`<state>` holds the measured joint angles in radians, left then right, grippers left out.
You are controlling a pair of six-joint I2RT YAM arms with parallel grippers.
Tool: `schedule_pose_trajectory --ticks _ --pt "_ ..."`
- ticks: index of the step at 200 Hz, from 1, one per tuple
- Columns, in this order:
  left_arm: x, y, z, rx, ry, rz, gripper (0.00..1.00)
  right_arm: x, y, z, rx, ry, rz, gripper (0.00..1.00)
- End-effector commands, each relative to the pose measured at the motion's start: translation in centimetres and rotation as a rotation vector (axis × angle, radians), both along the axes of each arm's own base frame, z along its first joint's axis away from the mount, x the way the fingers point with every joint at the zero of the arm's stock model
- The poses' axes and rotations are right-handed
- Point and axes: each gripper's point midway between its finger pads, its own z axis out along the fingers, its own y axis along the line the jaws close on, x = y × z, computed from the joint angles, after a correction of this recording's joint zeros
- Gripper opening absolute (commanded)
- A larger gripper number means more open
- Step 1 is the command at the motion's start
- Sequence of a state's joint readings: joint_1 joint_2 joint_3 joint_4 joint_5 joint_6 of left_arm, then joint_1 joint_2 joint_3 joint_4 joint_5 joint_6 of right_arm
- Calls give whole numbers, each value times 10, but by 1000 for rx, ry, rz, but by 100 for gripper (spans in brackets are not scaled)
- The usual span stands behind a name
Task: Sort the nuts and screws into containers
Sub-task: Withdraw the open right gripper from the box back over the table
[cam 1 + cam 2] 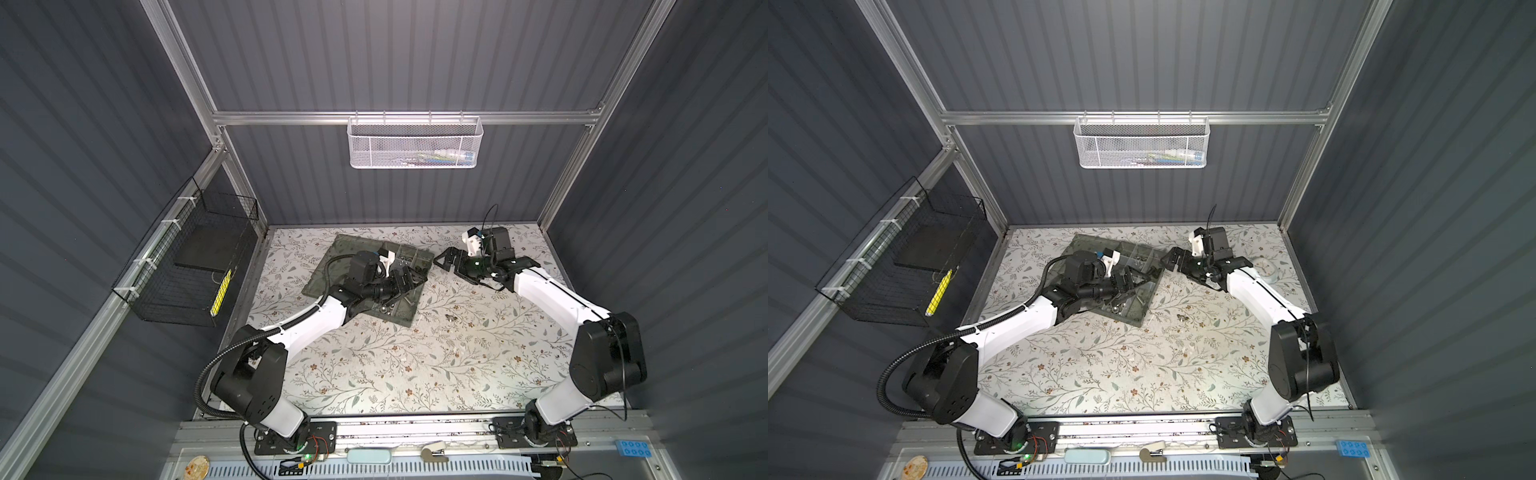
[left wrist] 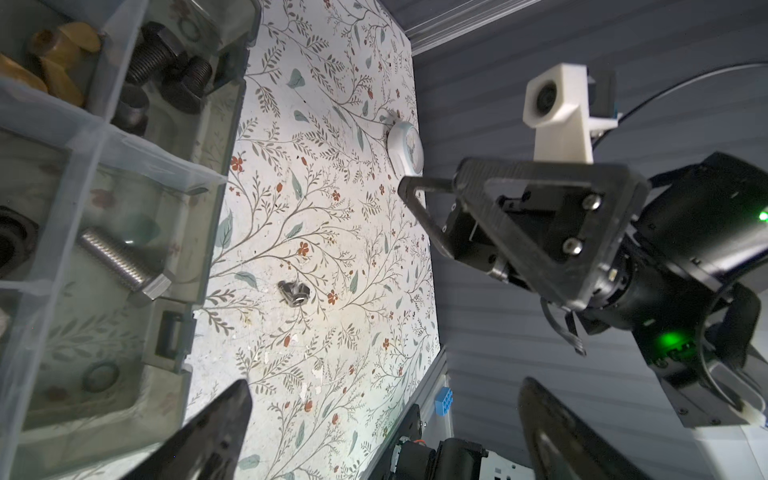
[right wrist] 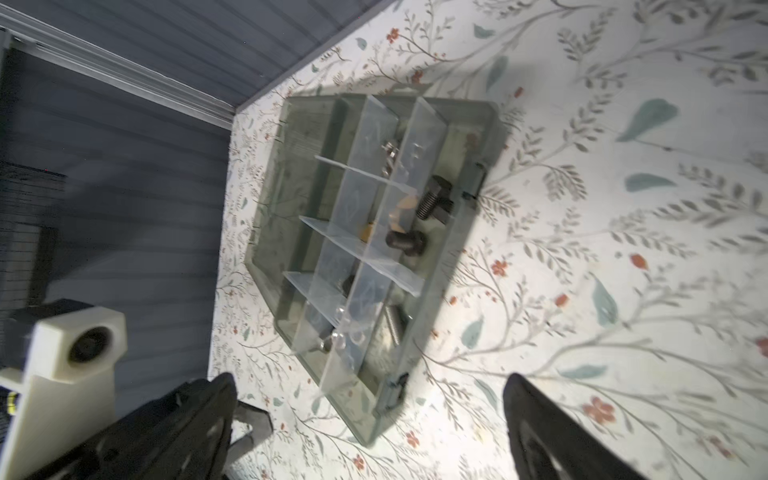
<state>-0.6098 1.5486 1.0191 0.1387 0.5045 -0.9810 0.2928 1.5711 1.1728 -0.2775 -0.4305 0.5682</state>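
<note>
Left tool (image 1: 1130, 283) over the organiser box (image 1: 1136, 316), right tool (image 1: 1170, 258) beside its corner, small metal piece (image 1: 1182, 318) on floral cloth (image 1: 1100, 374).

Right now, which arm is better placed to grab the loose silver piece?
Probably right: the loose silver piece lies right of the box, where the right pincer hangs open and empty; the left pincer is over the box.

Premises: an enclosed robot test cell of laboratory type. Evidence: an aluminium frame (image 1: 407, 118) carries grey ribbed wall panels (image 1: 374, 54) on three sides, and a left arm (image 1: 303, 320) and a right arm (image 1: 552, 295) are bolted to a metal rail (image 1: 415, 432) along the worktop's (image 1: 395, 374) near edge, with exposed wiring (image 1: 316, 446) at the bases. A white mesh basket (image 1: 415, 145) hangs on the back crossbar and a black wire basket (image 1: 187, 266) is tied to the left-hand rail; the worktop bears a floral-print covering.
</note>
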Motion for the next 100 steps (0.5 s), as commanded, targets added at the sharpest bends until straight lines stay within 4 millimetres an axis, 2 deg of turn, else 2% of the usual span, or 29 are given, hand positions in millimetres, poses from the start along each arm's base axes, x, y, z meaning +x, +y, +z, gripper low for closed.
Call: schedule_pose_trajectory --ticks 1,39,49,65,100 --pt "-6 -8 -1 -5 -13 1 100 -26 -22 -28 -146 33 20 99" --pt "-18 -23 -9 -5 -7 -19 100 -60 -33 -68 -223 137 80 96" --pt "-21 -26 -12 -3 -4 -25 100 -62 -41 -81 -274 165 64 95" --pt "-25 -30 -14 -1 -3 -32 100 -69 -40 -94 -299 204 89 92" --pt "-28 -31 -16 12 -2 -38 100 -76 -36 -119 -371 241 144 80"
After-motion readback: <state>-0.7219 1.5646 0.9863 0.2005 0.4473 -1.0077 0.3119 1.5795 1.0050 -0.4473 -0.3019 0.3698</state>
